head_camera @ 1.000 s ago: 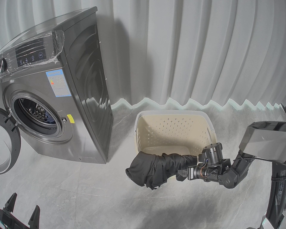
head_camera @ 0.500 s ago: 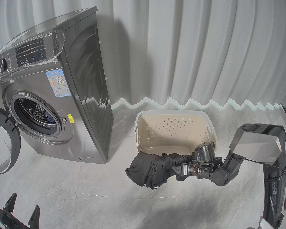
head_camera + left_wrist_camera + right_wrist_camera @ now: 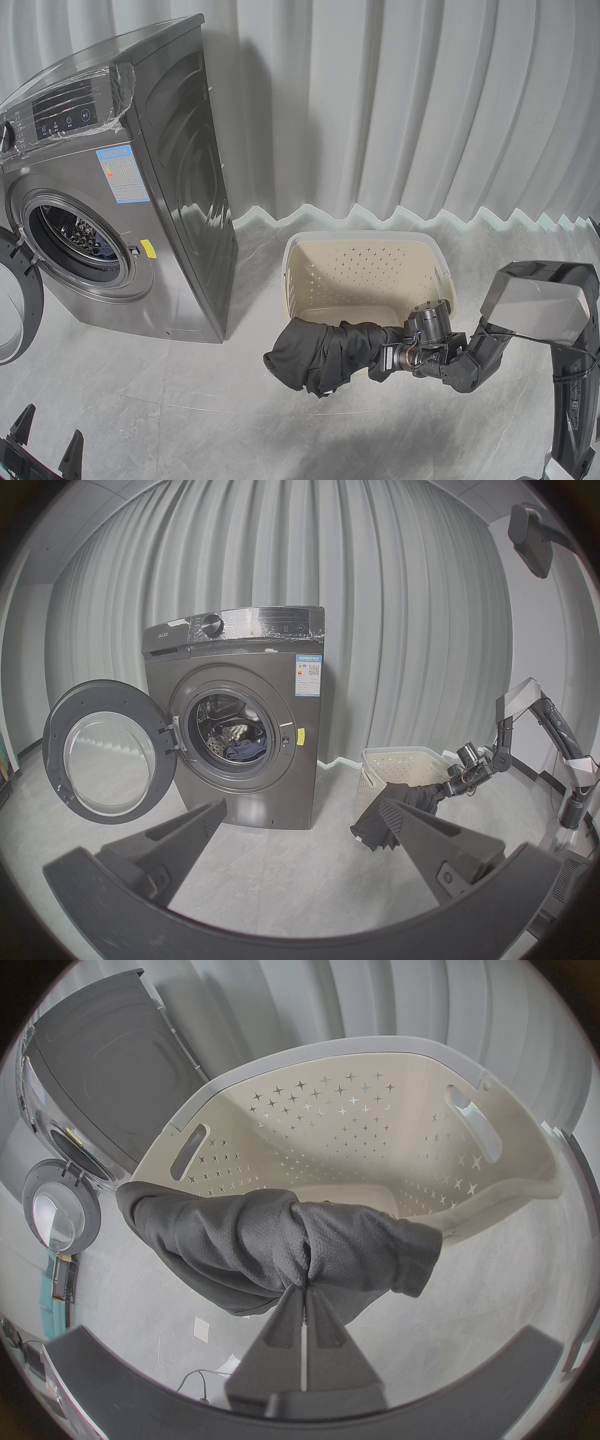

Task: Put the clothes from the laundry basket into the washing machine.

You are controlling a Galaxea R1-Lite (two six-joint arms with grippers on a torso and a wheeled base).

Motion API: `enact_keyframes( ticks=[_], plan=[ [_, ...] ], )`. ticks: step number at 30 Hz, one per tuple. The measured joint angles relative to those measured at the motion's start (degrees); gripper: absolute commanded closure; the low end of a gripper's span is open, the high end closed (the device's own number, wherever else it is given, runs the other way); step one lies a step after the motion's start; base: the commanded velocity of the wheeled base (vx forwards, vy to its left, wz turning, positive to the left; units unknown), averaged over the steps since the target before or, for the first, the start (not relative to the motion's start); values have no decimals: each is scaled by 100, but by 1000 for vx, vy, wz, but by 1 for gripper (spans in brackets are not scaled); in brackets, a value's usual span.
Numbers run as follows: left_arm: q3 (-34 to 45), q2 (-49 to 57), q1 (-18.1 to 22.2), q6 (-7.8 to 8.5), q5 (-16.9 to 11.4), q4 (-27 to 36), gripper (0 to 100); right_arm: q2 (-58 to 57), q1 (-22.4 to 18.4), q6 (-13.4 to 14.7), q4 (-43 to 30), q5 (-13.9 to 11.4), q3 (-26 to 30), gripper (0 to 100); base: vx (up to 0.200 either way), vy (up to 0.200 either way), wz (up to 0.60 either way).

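Note:
A dark grey garment (image 3: 325, 353) hangs bunched over the near rim of the cream laundry basket (image 3: 362, 275), and my right gripper (image 3: 379, 360) is shut on its right end. In the right wrist view the closed fingertips (image 3: 304, 1292) pinch the garment (image 3: 269, 1241) in front of the basket (image 3: 375, 1129), whose floor shows bare. The grey washing machine (image 3: 125, 187) stands to the left with its round door (image 3: 12, 300) swung open. My left gripper (image 3: 45, 445) sits low at the near left, open, and in its wrist view (image 3: 300, 830) clothes (image 3: 244, 747) lie in the drum.
White curtains (image 3: 406, 106) run behind the basket and the machine. Bare grey floor (image 3: 187, 387) lies between the machine's front and the basket. The open door (image 3: 106, 749) juts out to the side of the drum opening.
My right arm has drawn slightly leftward, elbow and wrist shifting toward the garment. The garment and the left gripper have hardly moved.

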State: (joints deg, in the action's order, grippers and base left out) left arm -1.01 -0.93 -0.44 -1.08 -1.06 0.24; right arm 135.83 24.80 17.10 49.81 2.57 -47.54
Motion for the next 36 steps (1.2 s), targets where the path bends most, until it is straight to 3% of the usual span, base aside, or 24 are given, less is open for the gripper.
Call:
enact_keyframes(
  ticks=[14,22,23,36],
  plan=[
    [0,0,0,-4,9,2,0,-1339,54,2,83,21,870,100,0,0,0],
    [0,0,0,0,11,2,0,-1596,65,7,117,177,1125,100,0,0,0],
    [0,0,0,2,11,2,0,-1576,65,5,121,177,1135,0,0,0,0],
    [0,0,0,-2,11,2,0,-1157,102,-129,63,424,1089,0,0,0,0]
  ],
)
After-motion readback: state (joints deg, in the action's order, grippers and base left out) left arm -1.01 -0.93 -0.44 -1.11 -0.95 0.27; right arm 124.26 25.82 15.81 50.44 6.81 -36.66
